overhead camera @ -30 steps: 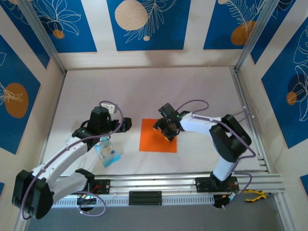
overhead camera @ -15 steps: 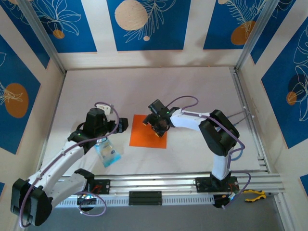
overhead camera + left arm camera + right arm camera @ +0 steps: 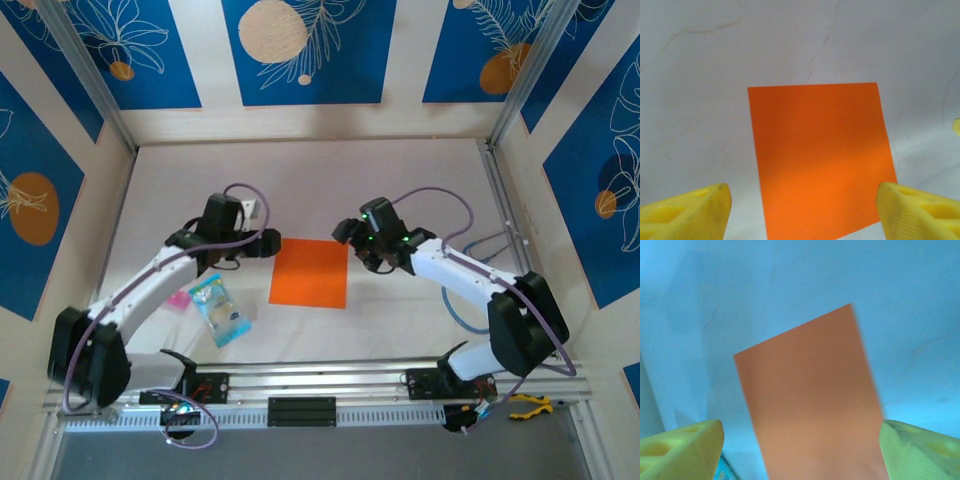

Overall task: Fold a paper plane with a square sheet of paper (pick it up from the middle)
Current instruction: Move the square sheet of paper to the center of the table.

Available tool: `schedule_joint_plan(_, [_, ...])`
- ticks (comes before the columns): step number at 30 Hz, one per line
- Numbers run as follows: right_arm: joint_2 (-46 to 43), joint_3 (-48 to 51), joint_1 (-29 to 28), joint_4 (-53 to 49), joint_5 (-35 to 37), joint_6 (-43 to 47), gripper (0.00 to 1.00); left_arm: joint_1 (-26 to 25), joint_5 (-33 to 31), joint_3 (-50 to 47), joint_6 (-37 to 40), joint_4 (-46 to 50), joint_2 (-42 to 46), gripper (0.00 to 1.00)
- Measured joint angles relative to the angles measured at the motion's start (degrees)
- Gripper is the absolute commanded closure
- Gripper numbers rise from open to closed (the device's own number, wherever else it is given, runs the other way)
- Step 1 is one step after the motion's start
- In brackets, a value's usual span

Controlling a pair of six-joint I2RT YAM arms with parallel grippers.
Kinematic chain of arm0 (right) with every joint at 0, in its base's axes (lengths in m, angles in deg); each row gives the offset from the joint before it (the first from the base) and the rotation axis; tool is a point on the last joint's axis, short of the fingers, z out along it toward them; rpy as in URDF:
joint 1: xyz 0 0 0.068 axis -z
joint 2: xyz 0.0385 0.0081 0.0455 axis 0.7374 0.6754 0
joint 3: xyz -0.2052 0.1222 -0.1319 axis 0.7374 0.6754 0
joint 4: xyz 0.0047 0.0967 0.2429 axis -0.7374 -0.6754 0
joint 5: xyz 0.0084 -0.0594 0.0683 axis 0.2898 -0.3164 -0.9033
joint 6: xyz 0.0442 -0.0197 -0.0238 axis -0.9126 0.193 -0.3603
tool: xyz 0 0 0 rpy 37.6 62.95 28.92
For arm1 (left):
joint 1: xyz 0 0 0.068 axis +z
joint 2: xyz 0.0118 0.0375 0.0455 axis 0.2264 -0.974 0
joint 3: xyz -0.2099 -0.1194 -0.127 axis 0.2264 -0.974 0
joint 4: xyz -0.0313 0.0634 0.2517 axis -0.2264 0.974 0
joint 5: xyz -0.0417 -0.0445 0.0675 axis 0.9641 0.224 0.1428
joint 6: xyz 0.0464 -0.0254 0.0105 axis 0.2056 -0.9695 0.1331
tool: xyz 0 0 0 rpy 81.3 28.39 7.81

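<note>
Both arms have shifted: the right gripper [image 3: 801,429] has left the square sheet of paper [image 3: 309,272] and now hovers at its 2 o'clock, while the left gripper [image 3: 804,192] has swung in at 10 o'clock. Each has its fingers spread apart, holding nothing. Flat and unfolded mid-table [image 3: 400,180], the sheet lies between them, probably so either can take its middle.

White arms [image 3: 145,292], black joints [image 3: 216,216], purple cables [image 3: 237,188] (looped), yellow fingers [image 3: 685,212]
</note>
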Motion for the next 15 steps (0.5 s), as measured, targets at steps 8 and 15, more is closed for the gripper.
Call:
schedule_joint_plan(8, [-5.2, 7.0, 7.1, -1.7, -8.1, 8.3, 0.15, -10.3, -6.0, 16.8, -3.6, 12.0, -19.8, 0.20])
schedule_joint_plan(15, [-11.0, 9.8, 8.8, -1.9, -11.1, 11.7, 0.11, -14.6, -10.0, 26.5, -6.2, 19.6, -29.6, 0.18])
